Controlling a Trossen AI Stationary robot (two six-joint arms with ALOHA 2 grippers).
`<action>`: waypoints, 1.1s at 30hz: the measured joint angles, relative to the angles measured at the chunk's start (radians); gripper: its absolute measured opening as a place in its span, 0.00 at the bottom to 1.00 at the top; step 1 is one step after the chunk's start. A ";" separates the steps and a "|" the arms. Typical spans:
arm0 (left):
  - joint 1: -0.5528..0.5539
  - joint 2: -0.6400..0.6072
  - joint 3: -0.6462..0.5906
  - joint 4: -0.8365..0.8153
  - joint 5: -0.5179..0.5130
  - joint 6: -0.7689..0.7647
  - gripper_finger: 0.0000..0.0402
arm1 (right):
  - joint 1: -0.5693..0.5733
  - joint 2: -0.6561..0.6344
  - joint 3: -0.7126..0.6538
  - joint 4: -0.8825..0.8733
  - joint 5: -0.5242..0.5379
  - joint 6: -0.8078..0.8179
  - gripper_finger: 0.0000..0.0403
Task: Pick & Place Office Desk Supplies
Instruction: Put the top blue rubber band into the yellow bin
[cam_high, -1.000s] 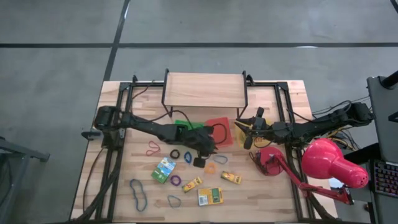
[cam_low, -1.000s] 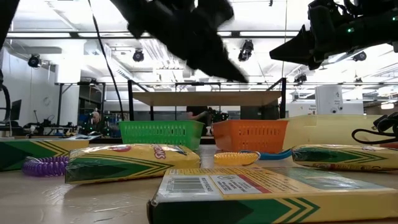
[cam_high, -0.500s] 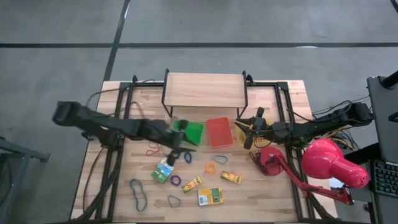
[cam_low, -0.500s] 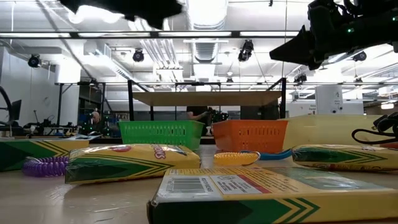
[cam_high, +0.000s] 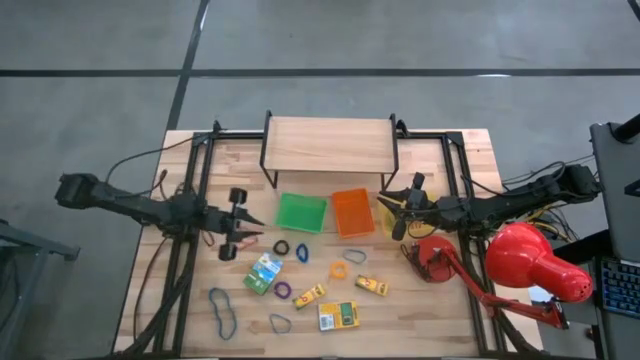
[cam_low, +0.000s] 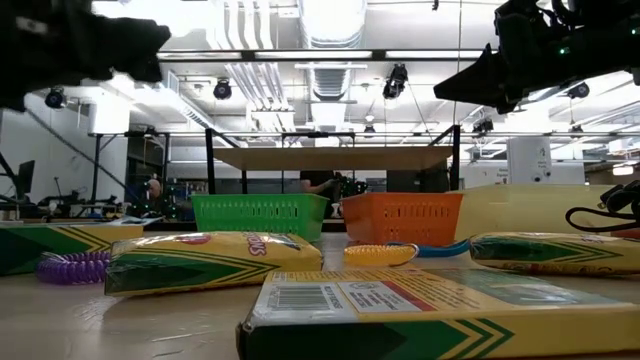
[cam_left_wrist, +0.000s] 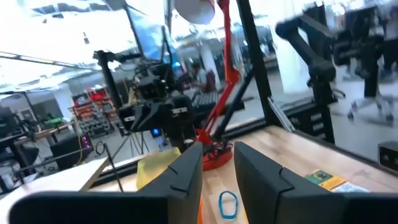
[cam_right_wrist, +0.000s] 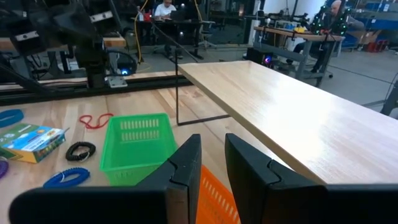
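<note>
Front box (cam_low: 440, 310): cut off by the low view's bottom edge (print unreadable). Left box (cam_low: 60, 243): cropped at the picture's side.

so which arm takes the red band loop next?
Left. The left gripper hovers well above the red band loop, fingers apart and empty. The right gripper sits over the yellow tray, across the table.

Three trays (cam_high: 351, 211) sit in a row on the bench (cam_high: 440, 310) just before the shelf (cam_high: 329, 143); boxes (cam_high: 337, 315) and rubber bands (cam_high: 222, 309) lie scattered before the trays, the lamp (cam_high: 533, 266) off to their right.
</note>
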 joint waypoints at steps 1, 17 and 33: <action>0.000 -0.030 -0.023 0.008 -0.005 -0.007 0.24 | 0.000 0.000 0.000 0.000 0.000 0.000 0.17; 0.000 -0.165 -0.025 -0.192 -0.018 -0.046 0.24 | 0.000 0.000 0.000 0.001 0.000 0.001 0.17; 0.000 -0.165 -0.026 -0.324 -0.018 -0.048 0.24 | 0.000 0.000 0.000 0.001 0.000 0.000 0.17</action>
